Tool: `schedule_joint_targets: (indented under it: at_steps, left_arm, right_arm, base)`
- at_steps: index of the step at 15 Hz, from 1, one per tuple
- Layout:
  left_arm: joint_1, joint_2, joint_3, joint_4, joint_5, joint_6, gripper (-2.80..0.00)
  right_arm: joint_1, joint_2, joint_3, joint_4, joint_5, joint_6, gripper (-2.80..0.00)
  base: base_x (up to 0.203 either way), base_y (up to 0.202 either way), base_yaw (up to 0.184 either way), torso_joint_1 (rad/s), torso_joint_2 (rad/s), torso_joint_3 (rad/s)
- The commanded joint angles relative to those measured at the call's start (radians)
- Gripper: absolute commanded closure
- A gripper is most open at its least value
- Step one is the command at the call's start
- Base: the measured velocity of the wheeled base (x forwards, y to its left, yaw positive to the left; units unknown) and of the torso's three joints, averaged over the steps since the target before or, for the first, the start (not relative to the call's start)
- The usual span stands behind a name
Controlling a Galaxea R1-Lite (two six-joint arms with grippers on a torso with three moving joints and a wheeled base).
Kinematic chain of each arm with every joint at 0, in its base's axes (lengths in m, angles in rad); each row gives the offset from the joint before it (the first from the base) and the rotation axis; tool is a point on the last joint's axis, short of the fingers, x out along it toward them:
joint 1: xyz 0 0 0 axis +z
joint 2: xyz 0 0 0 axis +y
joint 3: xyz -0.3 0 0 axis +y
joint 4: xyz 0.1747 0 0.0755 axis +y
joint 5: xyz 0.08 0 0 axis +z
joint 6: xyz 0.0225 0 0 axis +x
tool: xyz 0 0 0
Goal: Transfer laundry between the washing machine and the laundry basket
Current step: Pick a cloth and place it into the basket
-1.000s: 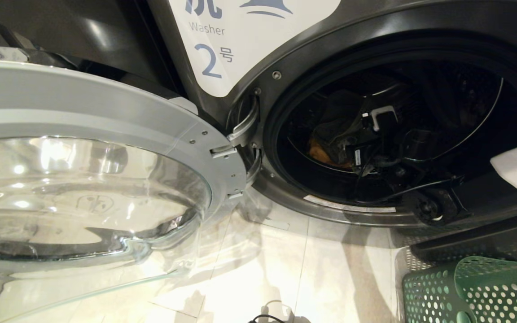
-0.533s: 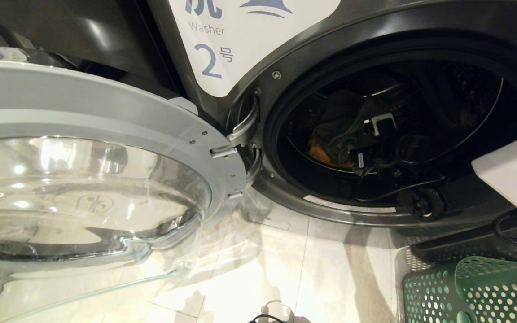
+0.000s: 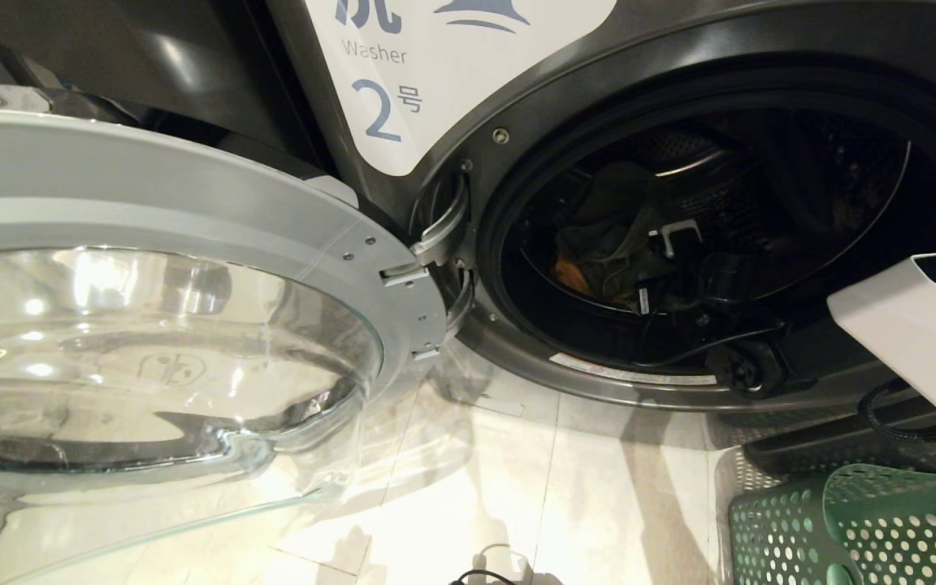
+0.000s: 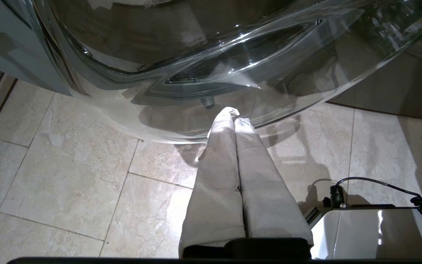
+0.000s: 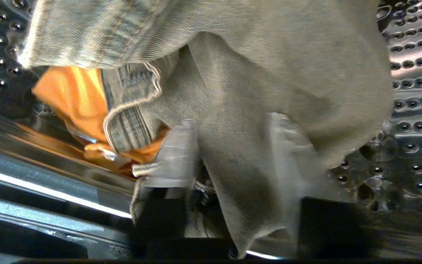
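The washing machine (image 3: 468, 122) marked "2" stands with its round glass door (image 3: 192, 203) swung open to the left. In its drum lie a grey-green garment (image 3: 606, 236) and, under it, an orange one (image 3: 569, 272). My right gripper (image 3: 626, 272) is inside the drum at the pile. In the right wrist view my right gripper (image 5: 231, 123) is open, one finger (image 5: 178, 146) on each side of a hanging fold of the grey-green garment (image 5: 269, 73), with the orange garment (image 5: 71, 95) beside it. The green laundry basket (image 3: 858, 520) stands on the floor at lower right. My left gripper (image 4: 233, 113) is shut and empty, parked low under the door glass.
The open door (image 4: 196, 55) overhangs the tiled floor (image 3: 598, 487) on the left. My white right forearm (image 3: 915, 333) and its black cable (image 3: 882, 406) cross the drum's rim above the basket. A white base part with a cable (image 4: 379, 231) sits beside the left gripper.
My right arm has pushed further into the drum, leftward toward the clothes. Its white forearm has slid further into the head view from the right. The left arm has not moved.
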Motion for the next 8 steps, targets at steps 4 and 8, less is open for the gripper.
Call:
schedule_joint_targets:
  at_steps: [4,8]
  left_arm:
    - [0.000,0.002,0.000,0.000,0.000,0.000,0.00]
    - [0.000,0.002,0.000,0.000,0.000,0.000,0.00]
  right_arm:
    - [0.011,-0.040,0.006,-0.005,-0.002,0.000,0.00]
    - [0.037,-0.151,0.114,-0.007,0.013,-0.002,0.00]
  base:
    - [0.000,0.000,0.000,0.000,0.00,0.000]
    - [0.000,0.000,0.000,0.000,0.00,0.000]
